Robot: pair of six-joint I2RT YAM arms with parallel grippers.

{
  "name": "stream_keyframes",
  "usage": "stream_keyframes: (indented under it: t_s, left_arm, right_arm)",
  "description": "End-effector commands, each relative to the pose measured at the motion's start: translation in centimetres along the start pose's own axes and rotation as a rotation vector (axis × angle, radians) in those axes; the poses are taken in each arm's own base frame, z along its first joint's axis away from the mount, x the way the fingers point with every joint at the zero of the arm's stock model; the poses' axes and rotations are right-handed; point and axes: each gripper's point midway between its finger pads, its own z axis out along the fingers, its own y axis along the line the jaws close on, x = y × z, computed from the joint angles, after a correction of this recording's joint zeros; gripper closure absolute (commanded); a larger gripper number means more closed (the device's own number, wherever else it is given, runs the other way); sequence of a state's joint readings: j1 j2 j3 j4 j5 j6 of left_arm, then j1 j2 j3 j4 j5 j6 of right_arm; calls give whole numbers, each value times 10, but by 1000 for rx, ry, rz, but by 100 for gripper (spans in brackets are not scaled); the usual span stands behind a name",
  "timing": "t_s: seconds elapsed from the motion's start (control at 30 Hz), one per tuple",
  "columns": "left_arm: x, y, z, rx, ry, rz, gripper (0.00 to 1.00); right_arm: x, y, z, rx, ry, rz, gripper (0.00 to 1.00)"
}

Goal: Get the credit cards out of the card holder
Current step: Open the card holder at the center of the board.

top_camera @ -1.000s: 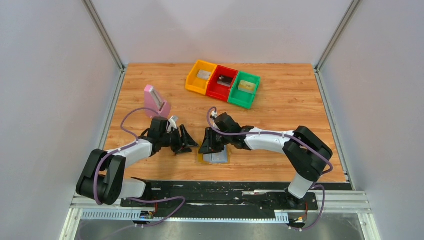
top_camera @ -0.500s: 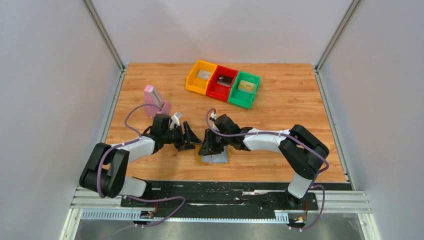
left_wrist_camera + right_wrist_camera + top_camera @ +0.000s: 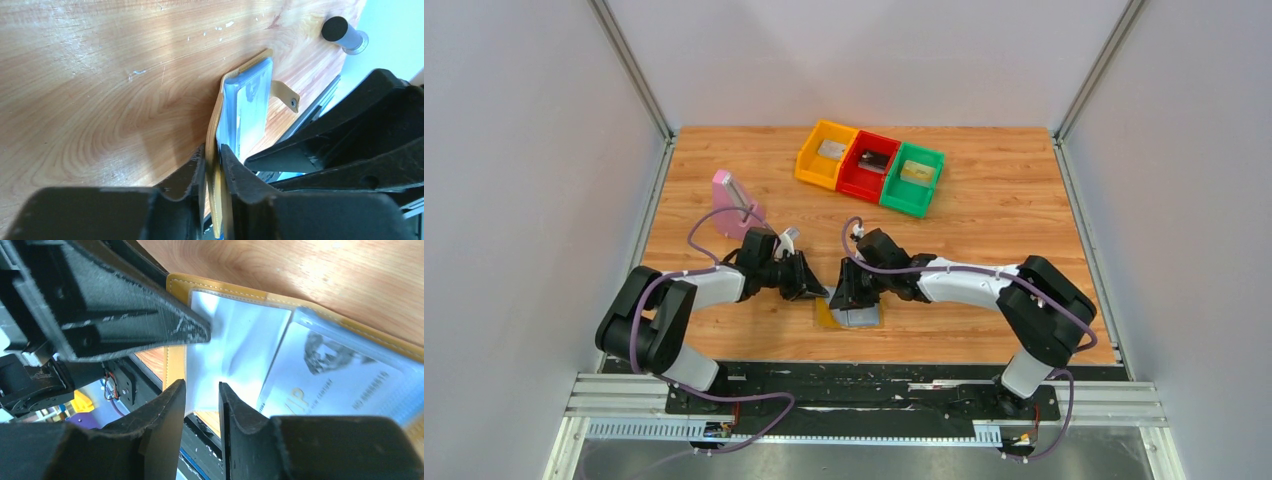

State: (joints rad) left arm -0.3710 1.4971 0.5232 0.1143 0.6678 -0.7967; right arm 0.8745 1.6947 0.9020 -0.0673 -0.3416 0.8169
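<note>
The left gripper (image 3: 212, 152) pinches the tan flap of the card holder (image 3: 247, 105), which lies open on the table (image 3: 984, 220) between both arms. A silver card (image 3: 340, 380) sits in its pocket. The right gripper (image 3: 200, 390), jaws narrow, rests on the pale lining; I cannot tell if it grips.

I can read "VIP" on the silver-grey card (image 3: 340, 375) tucked in the card holder (image 3: 176, 365); the smaller lines printed beside it are too blurred to read.

Arms reach inward; left end effector (image 3: 212, 156) pinched tight, right end effector (image 3: 201, 390) narrowly parted.
</note>
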Motion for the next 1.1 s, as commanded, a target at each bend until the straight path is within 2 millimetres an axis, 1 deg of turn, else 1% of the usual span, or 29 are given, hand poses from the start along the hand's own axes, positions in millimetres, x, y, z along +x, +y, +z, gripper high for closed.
stream_keyframes:
  t_s: [0.0,0.07,0.1,0.17,0.23,0.3,0.33,0.37,0.4,0.43,0.47,0.5,0.53,0.57,0.6,0.67,0.7,0.73,0.77,0.8,0.83,0.93,0.97,1.03,1.07]
  left_arm:
    - [-11,-4,1,-5,-22,51,85]
    - [-11,-4,1,-7,-22,52,95]
    - [-12,-4,1,-8,-23,53,96]
    - [-12,-1,1,-25,-19,52,98]
    - [-13,1,1,-48,-16,53,97]
    - [-16,4,0,-83,-17,61,89]
    - [-17,6,-2,-107,-14,54,80]
    - [-20,6,-3,-116,-19,64,76]
    - [-19,8,-5,-139,-17,59,66]
    - [-23,4,-7,-141,-26,74,54]
    - [-21,8,-9,-168,-18,64,50]
    - [-24,5,-11,-171,-22,77,45]
    - [-22,6,-13,-189,-10,71,44]
    - [-27,0,-16,-184,-20,84,42]
    - [-25,-2,-19,-192,-11,77,42]
    - [-29,-14,-25,-173,-17,81,41]
    - [-31,-25,-29,-145,-22,81,41]
    - [-32,-32,-31,-128,-26,80,42]
    - [-34,-44,-35,-96,-35,79,43]
    - [-35,-49,-37,-81,-41,77,43]
    - [-37,-60,-40,-51,-49,74,45]
    - [-38,-77,-44,12,-59,59,50]
    - [-37,-85,-45,43,-58,48,53]
    - [-36,-92,-44,76,-56,39,58]
    - [-34,-91,-43,77,-55,30,59]
  right_arm:
    - [-13,-9,-23,91,-82,-20,68]
    - [-13,-12,-26,109,-88,-22,68]
    - [-14,-13,-27,113,-93,-25,68]
    - [-16,-14,-28,122,-100,-29,70]
    - [-18,-17,-29,138,-107,-26,72]
    - [-20,-22,-28,155,-113,-19,74]
    - [-21,-25,-28,165,-116,-18,74]
    - [-22,-28,-27,173,-119,-18,75]
    - [-22,-31,-25,184,-121,-15,75]
    - [-22,-32,-23,185,-120,-10,76]
    - [-21,-32,-20,177,-113,-8,77]
    - [-19,-29,-17,152,-96,-8,77]
    - [-17,-28,-15,142,-88,-5,77]
    - [-17,-27,-14,134,-85,0,77]
    - [-17,-26,-13,129,-88,4,78]
    - [-17,-23,-11,112,-90,4,79]
    - [-18,-20,-11,97,-89,4,79]
    - [-18,-17,-10,84,-88,4,80]
    - [-18,-15,-10,74,-87,4,80]
    - [-18,-11,-9,63,-88,4,81]
    - [-18,-8,-8,51,-86,2,81]
    - [-15,1,-2,23,-73,0,82]
    - [-13,0,2,24,-65,4,83]
    - [-9,0,9,28,-52,9,83]
    - [-8,0,12,26,-45,12,84]
